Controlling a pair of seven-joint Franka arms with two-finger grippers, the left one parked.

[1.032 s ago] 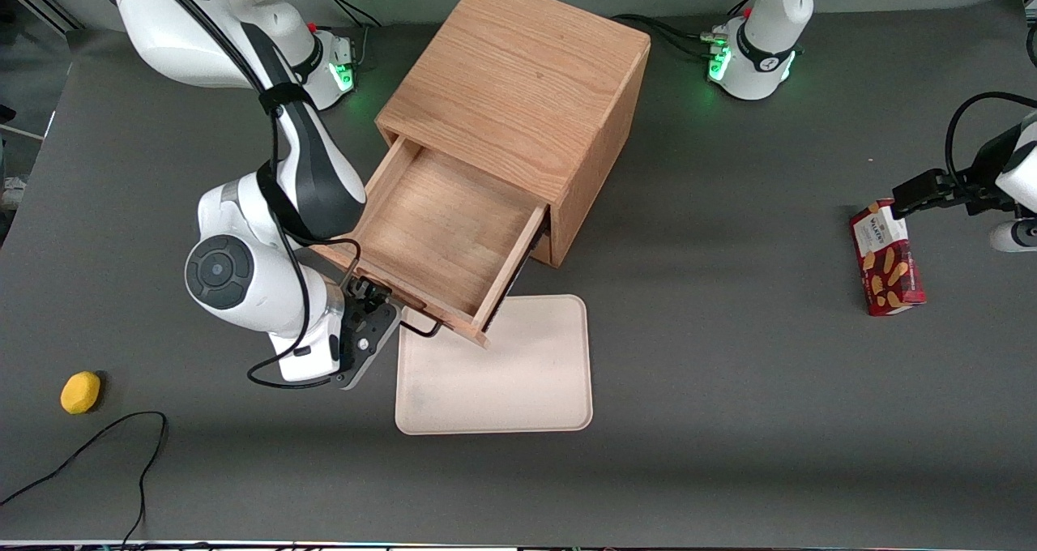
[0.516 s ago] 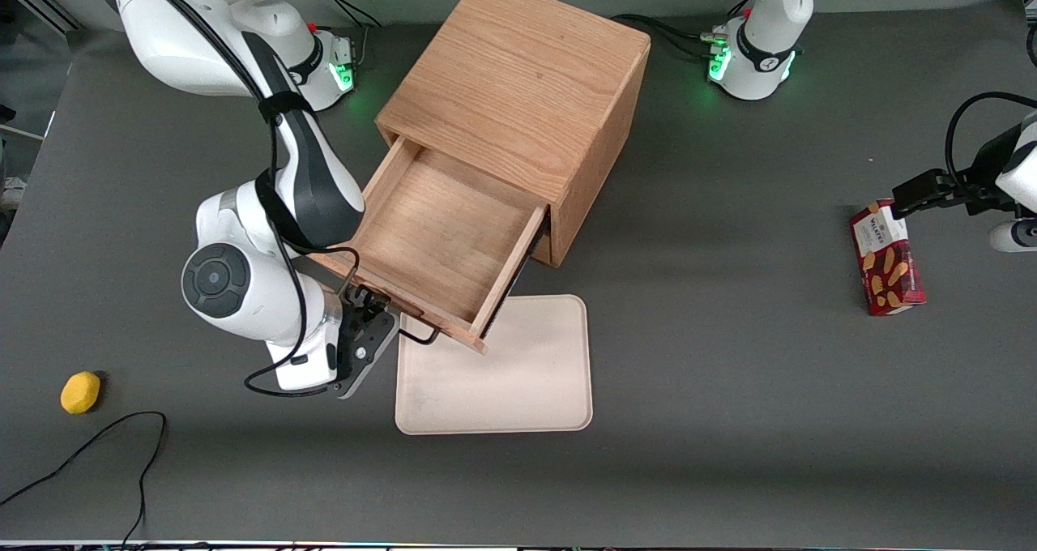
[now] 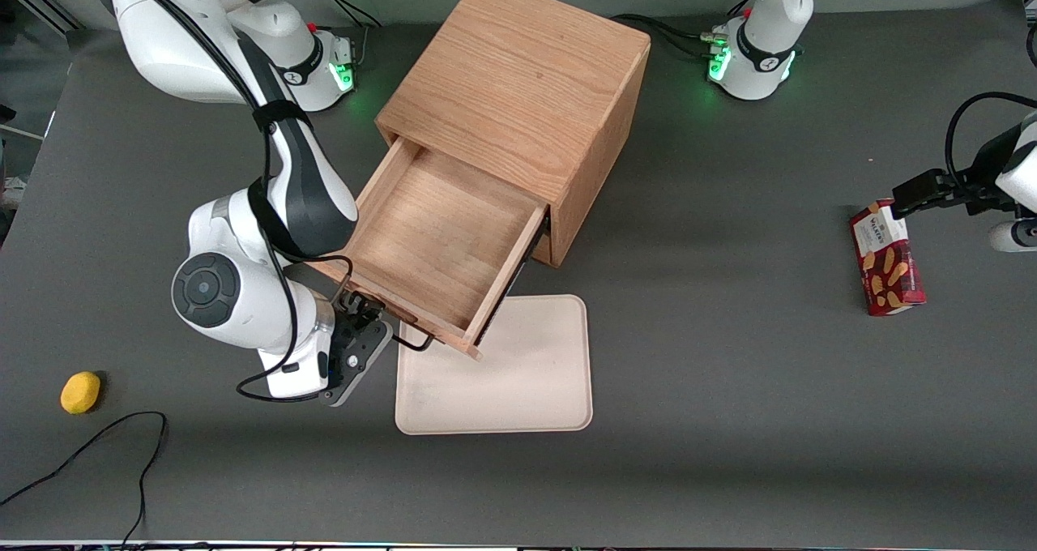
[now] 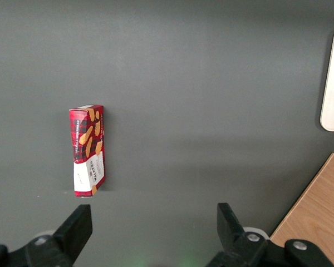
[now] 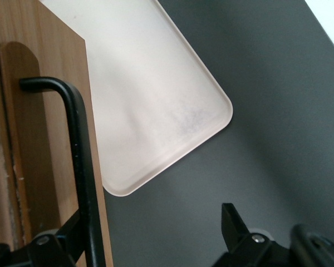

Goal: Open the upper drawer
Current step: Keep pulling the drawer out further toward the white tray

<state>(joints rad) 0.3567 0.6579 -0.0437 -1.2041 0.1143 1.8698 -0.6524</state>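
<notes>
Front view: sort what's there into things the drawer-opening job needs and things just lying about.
Job:
- upper drawer, pulled well out of the cabinet
- its black handle
- gripper, open at the handle

Lying about:
- beige tray
- yellow fruit-like object
- biscuit box
- loose black cable

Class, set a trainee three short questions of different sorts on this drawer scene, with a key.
1. True or false: the light oak upper drawer with the thin black bar handle stands pulled out.
2. What lies inside it?
3. The open black two-finger gripper is: A) at the handle; B) over the red biscuit box.

Key: 1 true. 2 Nothing visible. 3 A.
</notes>
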